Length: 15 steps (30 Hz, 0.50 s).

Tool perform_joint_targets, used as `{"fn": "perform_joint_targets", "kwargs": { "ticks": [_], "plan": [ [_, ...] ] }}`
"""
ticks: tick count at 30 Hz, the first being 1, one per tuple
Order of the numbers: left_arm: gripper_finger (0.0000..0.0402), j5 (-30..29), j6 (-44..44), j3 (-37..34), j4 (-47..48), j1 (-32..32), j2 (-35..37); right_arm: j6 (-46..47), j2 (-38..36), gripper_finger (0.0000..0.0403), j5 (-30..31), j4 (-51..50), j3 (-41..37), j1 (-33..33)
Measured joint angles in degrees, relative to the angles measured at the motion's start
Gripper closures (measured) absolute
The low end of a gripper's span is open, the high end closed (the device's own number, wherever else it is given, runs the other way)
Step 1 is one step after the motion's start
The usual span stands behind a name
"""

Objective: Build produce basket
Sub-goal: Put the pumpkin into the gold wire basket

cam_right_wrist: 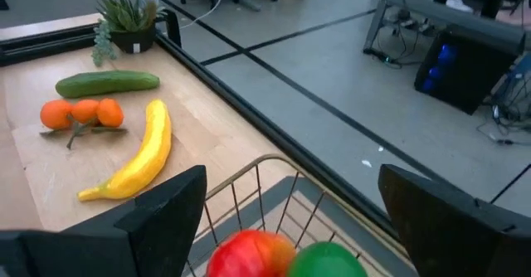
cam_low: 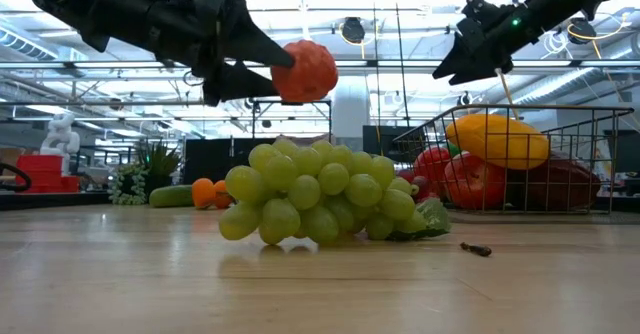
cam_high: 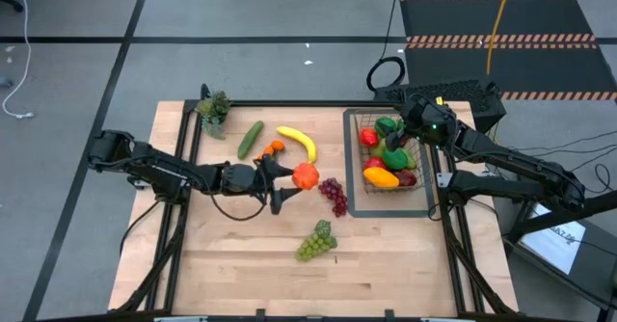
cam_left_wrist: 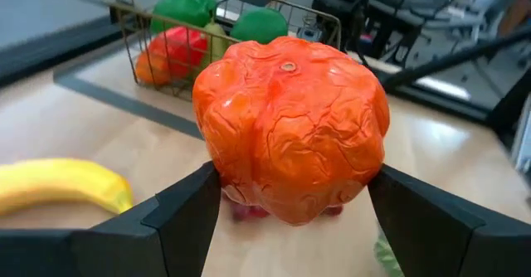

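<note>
An orange bell pepper hangs above the table's middle with my left gripper shut on it. The wire basket stands inside a flat grey border on the table at the right and holds red, green and yellow produce. My right gripper hovers open above the basket's far part, nothing between its fingers. On the wood lie a banana, a cucumber, small oranges, purple grapes and green grapes. My left gripper pinches the pepper's two opposite sides between its two fingers. In the low view the pepper sits at the fingers' free ends. The fingers come almost level from the table's left. The pepper is lifted clear of the table.
A small potted plant stands at the table's far left corner. The green grapes lie toward the near edge. Bare wood shows at the table's near left and near right.
</note>
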<state>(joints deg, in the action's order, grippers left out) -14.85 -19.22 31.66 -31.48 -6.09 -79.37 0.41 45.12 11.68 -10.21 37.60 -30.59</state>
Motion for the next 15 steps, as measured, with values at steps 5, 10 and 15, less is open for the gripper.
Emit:
{"fn": "perform_joint_targets", "kwargs": {
  "ticks": [5,10,15],
  "plan": [
    [0.0108,0.02,-7.04,0.0,-0.02,0.0,0.0,-2.07,0.01,0.0051,0.0,2.12,0.0,0.0],
    [0.0108,0.02,-13.9,0.0,-0.02,-0.07,0.0,-3.91,0.01,0.0051,0.0,3.41,0.02,0.0],
    [0.0108,0.01,-16.47,0.0,-0.1,-0.07,0.0,-5.27,0.01,0.0051,-0.01,4.9,0.02,0.0]
  ]
}}
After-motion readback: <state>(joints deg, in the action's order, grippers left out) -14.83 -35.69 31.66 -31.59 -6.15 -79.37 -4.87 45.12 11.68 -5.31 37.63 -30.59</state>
